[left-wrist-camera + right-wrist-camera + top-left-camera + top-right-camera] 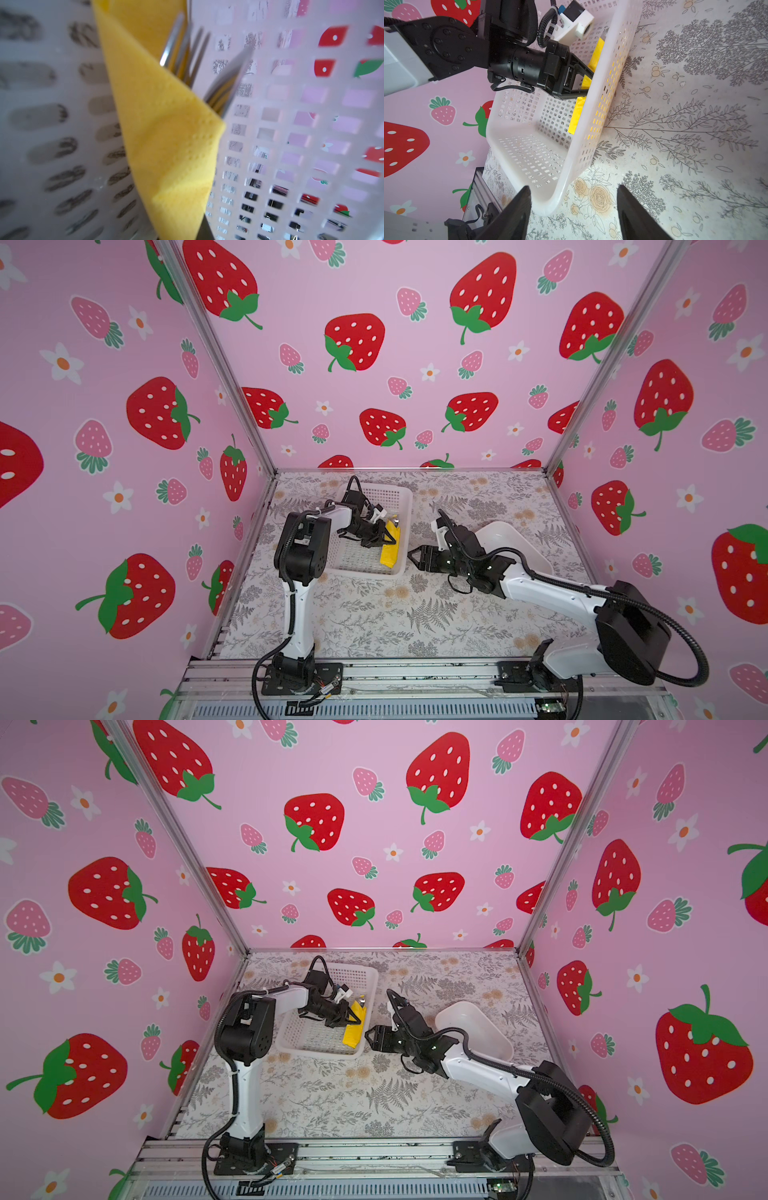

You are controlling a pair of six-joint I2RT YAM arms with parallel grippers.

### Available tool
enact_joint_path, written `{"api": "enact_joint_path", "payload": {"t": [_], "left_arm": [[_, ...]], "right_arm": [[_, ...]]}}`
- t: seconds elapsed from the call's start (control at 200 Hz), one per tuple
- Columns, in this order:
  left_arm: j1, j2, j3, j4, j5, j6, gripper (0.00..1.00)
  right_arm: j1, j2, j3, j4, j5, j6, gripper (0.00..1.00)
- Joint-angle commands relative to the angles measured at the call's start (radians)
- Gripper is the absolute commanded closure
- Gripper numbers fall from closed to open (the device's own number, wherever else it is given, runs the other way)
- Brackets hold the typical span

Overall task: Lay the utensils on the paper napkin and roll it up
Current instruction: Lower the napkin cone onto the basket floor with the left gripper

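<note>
Jaws of the left gripper are pinched narrow on the paper napkin. It sits rolled into a yellow tube inside the white basket, hard against the side wall nearest the other arm. Fair warning: the right wrist view hides the fingertips behind the basket's rim, so it's my reading that the pinch lands on paper rather than metal.

Look at the left wrist view: the utensils poke out of the roll's open end, fork tines and a spoon's bowl showing. A loose corner of the napkin folds across them, tucked under nothing. That's the danger!

- **On release:** I'd expect that free flap to spring back and the tube to slacken, since thin paper holds no crease against steel.
- **On a tilt:** with the open end low, the cutlery could slide straight out.
- **On pulling away:** a careless finger may snag the flap and drag the wrap open.
- **In the mesh:** the tines could catch in the holes right beside them.

Meanwhile the right gripper hovers outside, jaws spread wide and empty, just off the basket's near corner. One small advance and it knocks the basket, roll and all. The white tray sits behind that arm, out of play.
</note>
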Motion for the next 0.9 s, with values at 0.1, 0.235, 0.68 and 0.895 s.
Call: {"api": "enact_joint_path", "payload": {"t": [0.1, 0.235, 0.68, 0.895], "left_arm": [[-0.016, 0.013, 0.027, -0.043, -0.036, 0.027, 0.81], [-0.016, 0.006, 0.021, -0.042, -0.046, 0.018, 0.75], [-0.015, -0.105, -0.026, -0.005, -0.162, -0.038, 0.62], [-0.015, -0.183, -0.015, -0.035, -0.244, -0.034, 0.44]], "right_arm": [[-0.006, 0.008, 0.011, 0.013, -0.008, 0.015, 0.33], [-0.007, 0.008, 0.009, 0.011, -0.009, 0.019, 0.33], [-0.008, -0.007, 0.008, 0.005, -0.014, 0.020, 0.33], [-0.008, -0.018, 0.001, 0.004, -0.010, 0.022, 0.33]]}}
